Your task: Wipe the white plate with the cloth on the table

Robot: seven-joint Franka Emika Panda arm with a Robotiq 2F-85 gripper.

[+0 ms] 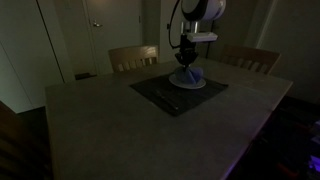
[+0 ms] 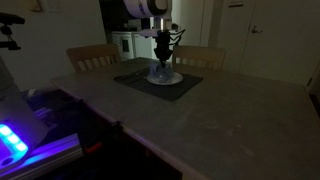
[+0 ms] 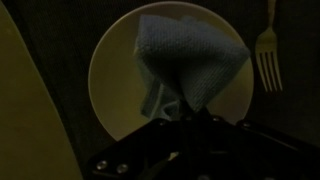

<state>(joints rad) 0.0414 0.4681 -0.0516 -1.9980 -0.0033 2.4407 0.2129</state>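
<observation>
Dim scene. The white plate [image 1: 188,85] sits on a dark rectangular placemat [image 1: 160,90] toward the far side of the table [image 1: 120,130], with two wooden chairs [image 1: 133,57] pushed in behind it. The gripper [image 1: 185,55] hangs straight down over the plate in both exterior views. The cloth [image 1: 187,75] stands directly beneath it as a bluish-grey cone, peak up at the fingers and skirt spread on the plate. In an exterior view the same stack reads top to bottom: gripper [image 2: 163,52], cloth [image 2: 163,72], plate [image 2: 166,79], placemat [image 2: 150,82]. In the wrist view the cloth [image 3: 185,55] covers the right-centre of the plate [image 3: 112,70] and narrows to a pinched corner that runs into the gripper [image 3: 187,120] at the lower edge. The jaws are closed onto that corner, so the cloth is gripped at its top while its lower folds touch the plate surface. The plate's left part is bare. A fork [image 3: 268,55] lies on the placemat just right of the plate, tines pointing down in this view, not touching plate or cloth.
</observation>
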